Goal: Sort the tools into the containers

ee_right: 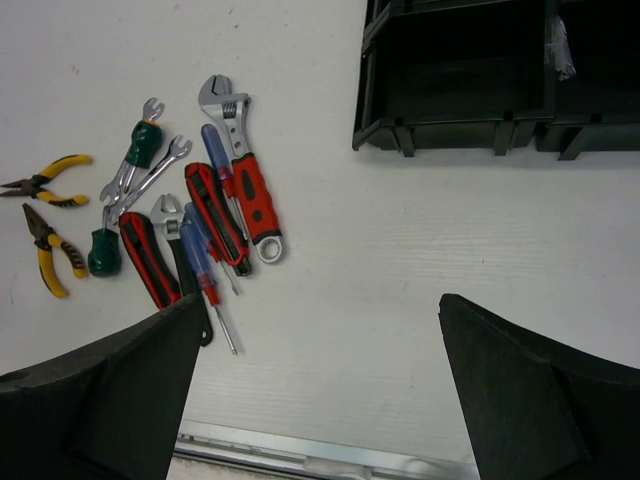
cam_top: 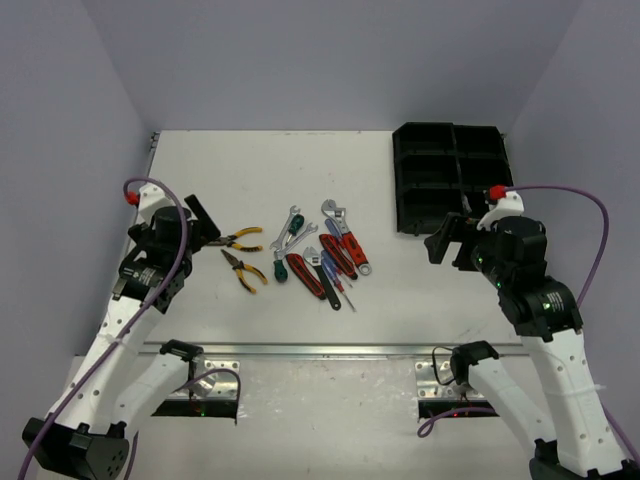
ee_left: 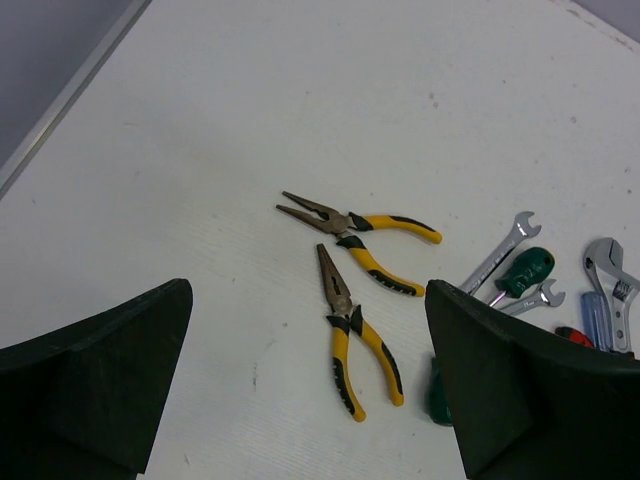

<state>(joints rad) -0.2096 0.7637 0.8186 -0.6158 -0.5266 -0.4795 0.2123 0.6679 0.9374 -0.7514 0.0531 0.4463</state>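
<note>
Both arms hang over the white tabletop [cam_top: 250,165], and neither holds anything. The left claw [cam_top: 205,228] is spread wide at 9 o'clock of the tool pile. Its wrist view looks down between the jaws onto two yellow pliers. The far pliers [cam_top: 241,240] have their nose parted and pointing to 9 o'clock. The near pliers [cam_top: 243,270] lie just beside them at 6 o'clock, not touching.

The right claw [cam_top: 448,240] is likewise spread wide over bare tabletop, close to the 6 o'clock edge of the tray [cam_top: 455,170]. The black tray, split into compartments, sits at 2 o'clock on the tabletop, well apart from the tools.

The tools lie flat near the middle of the tabletop. At 3 o'clock of the pliers are a far green screwdriver [ee_right: 143,140] and a near green screwdriver [ee_right: 103,250], with a silver wrench [ee_right: 152,176] slanted between them. Further to 3 o'clock lies a red wrench [ee_right: 250,190], its silver head toward 12 o'clock. A blue screwdriver [ee_right: 213,150] lies against its 9 o'clock side, and more red-and-black handles are packed close beside these
</note>
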